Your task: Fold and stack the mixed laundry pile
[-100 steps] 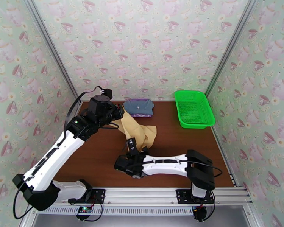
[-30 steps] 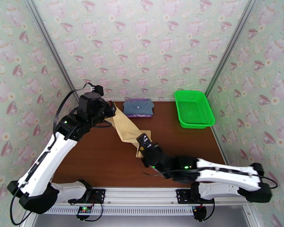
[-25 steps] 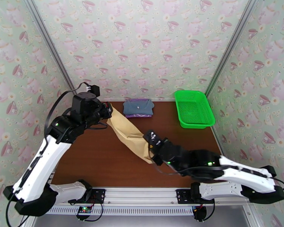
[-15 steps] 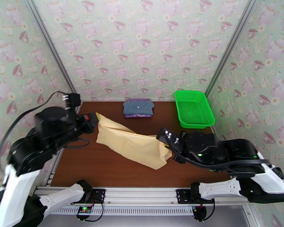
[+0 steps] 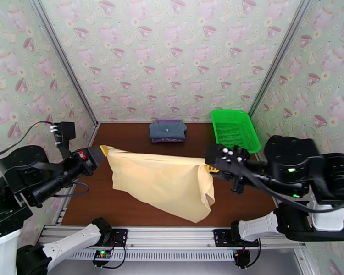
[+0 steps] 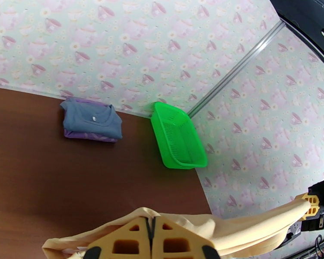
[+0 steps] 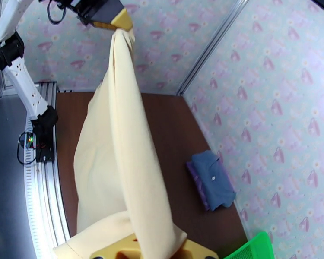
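The tan-yellow garment hangs in the air above the table, stretched between both grippers. My left gripper is shut on its left corner and my right gripper is shut on its right corner, and the lower edge sags toward the front. In the left wrist view my left gripper pinches the cloth. The right wrist view has my right gripper clamping the cloth. The slate blue-grey garment lies folded on the folded lilac one at the table's back.
A bright green mesh basket stands at the back right of the brown table. Patterned walls close in the back and both sides. An aluminium rail runs along the near edge.
Both grippers have risen and moved apart, left going left and right going right. The tan-yellow garment has gone from a bunched strip to a wide spread sheet held off the table.
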Available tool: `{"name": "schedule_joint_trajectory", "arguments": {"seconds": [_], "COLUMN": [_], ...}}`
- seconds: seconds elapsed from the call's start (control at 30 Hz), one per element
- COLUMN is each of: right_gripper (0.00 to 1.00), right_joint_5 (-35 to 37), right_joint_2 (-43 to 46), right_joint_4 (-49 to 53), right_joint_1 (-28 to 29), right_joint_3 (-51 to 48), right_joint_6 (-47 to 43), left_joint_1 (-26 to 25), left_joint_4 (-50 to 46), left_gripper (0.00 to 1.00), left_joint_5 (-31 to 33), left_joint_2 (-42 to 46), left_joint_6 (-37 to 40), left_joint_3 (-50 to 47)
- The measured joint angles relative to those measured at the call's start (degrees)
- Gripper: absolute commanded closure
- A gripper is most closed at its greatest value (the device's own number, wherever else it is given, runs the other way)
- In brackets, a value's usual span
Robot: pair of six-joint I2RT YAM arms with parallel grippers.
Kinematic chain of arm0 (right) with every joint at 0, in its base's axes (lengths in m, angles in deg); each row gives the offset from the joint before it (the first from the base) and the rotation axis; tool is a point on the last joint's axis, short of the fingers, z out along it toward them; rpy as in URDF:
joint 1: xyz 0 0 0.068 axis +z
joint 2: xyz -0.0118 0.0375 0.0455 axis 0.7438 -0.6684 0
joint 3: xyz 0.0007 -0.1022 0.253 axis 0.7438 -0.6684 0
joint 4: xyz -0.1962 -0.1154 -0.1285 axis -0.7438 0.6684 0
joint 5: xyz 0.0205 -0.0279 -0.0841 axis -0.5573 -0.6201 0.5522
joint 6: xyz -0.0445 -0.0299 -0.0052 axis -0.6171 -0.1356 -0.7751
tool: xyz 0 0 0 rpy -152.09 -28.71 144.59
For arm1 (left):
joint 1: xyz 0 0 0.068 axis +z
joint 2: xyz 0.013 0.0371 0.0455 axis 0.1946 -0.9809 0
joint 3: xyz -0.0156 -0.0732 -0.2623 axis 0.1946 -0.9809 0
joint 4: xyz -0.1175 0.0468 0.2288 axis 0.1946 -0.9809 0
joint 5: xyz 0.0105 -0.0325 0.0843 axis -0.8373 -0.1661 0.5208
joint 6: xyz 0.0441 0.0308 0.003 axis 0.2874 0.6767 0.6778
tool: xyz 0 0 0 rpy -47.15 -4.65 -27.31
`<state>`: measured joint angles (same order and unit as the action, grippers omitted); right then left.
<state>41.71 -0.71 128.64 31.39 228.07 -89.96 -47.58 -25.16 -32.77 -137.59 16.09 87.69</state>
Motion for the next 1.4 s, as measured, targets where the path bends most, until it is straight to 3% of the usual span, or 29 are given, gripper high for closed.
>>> {"name": "schedule_joint_trajectory", "arguments": {"seconds": [0.23,0.47,0.93,1.07,1.17,1.27,1.4], "right_gripper": [1.0,1.0,1.0,1.0,1.0,1.0,1.0], "right_joint_5": [0.4,-2.8,-17.0,-15.6,-10.6,-8.1,-9.8], "right_joint_2": [0.7,2.0,2.5,2.7,4.5,6.4,7.0], "right_joint_4": [-1.9,-1.7,-0.1,0.2,-0.4,-2.2,-10.4], "right_joint_1": [0.0,0.0,0.0,0.0,-0.1,-5.3,-22.6], "right_joint_3": [2.3,2.3,-1.7,-3.9,-11.4,-21.8,-38.1], "right_joint_6": [-4.8,-4.5,3.8,4.3,4.0,2.8,-0.4], "left_joint_1": [-0.1,-0.3,0.1,0.4,0.9,1.1,2.0], "left_joint_4": [1.1,2.1,2.4,2.4,2.7,3.7,5.7], "left_gripper": [1.0,1.0,1.0,1.0,1.0,1.0,1.0], "left_joint_5": [-2.0,-5.0,-8.1,-7.6,-5.5,-2.3,2.8], "left_joint_2": [-3.3,0.2,12.4,12.6,12.2,10.6,4.4], "left_joint_6": [0.7,0.5,-4.3,-4.8,-4.7,-4.7,-4.5], "left_joint_3": [2.5,2.3,-8.7,-10.4,-13.9,-19.7,-27.5]}}
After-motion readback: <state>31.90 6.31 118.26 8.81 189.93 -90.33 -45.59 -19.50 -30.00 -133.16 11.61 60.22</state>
